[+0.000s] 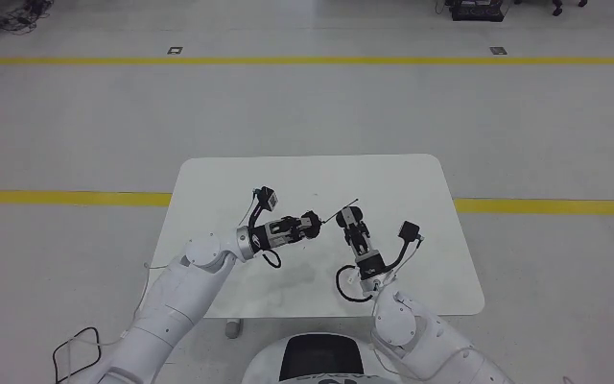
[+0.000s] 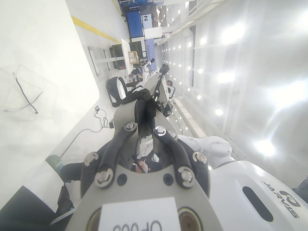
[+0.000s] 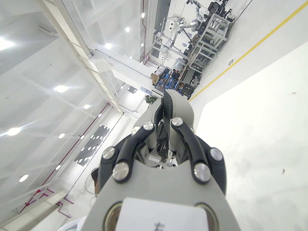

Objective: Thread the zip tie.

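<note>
Closest to the robot, the right end effector [image 1: 347, 223] hangs above the counter [image 1: 413, 182], its fingers pressed together on a thin black zip tie [image 1: 352, 204]. The tie's free end slants up and away, likely so the tip is exposed for aiming. Just beside it, the left end effector [image 1: 315, 223] points toward the tie with fingers closed; whether it pinches the tie's head cannot be told. Both hover off the surface, probably to give the strap room. Farther out, a clear container [image 2: 49, 86] on the counter holds spare zip ties [image 2: 24, 94].
</note>
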Controlling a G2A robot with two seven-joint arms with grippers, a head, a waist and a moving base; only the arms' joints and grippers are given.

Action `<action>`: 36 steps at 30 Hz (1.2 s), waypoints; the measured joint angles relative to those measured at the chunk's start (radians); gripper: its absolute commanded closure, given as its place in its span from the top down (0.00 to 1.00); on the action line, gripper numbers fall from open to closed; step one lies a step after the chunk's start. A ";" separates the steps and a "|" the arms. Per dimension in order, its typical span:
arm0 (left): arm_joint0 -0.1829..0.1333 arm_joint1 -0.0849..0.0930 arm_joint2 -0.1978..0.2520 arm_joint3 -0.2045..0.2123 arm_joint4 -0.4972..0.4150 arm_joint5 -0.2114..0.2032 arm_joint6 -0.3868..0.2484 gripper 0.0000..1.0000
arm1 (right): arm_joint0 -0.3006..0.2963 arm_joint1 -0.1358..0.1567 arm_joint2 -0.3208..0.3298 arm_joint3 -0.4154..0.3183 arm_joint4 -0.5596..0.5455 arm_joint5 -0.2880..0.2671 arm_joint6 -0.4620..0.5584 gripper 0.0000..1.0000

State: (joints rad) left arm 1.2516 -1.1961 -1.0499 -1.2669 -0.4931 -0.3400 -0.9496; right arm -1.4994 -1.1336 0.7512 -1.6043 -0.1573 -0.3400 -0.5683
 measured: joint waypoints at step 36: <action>0.000 0.000 0.000 0.000 0.000 0.000 0.000 0.00 | -0.032 -0.016 0.040 -0.019 -0.036 0.000 0.023 0.00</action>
State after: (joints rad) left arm 1.2516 -1.1961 -1.0499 -1.2669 -0.4931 -0.3400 -0.9496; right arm -1.5317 -1.1496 0.7912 -1.6235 -0.1936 -0.3400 -0.5450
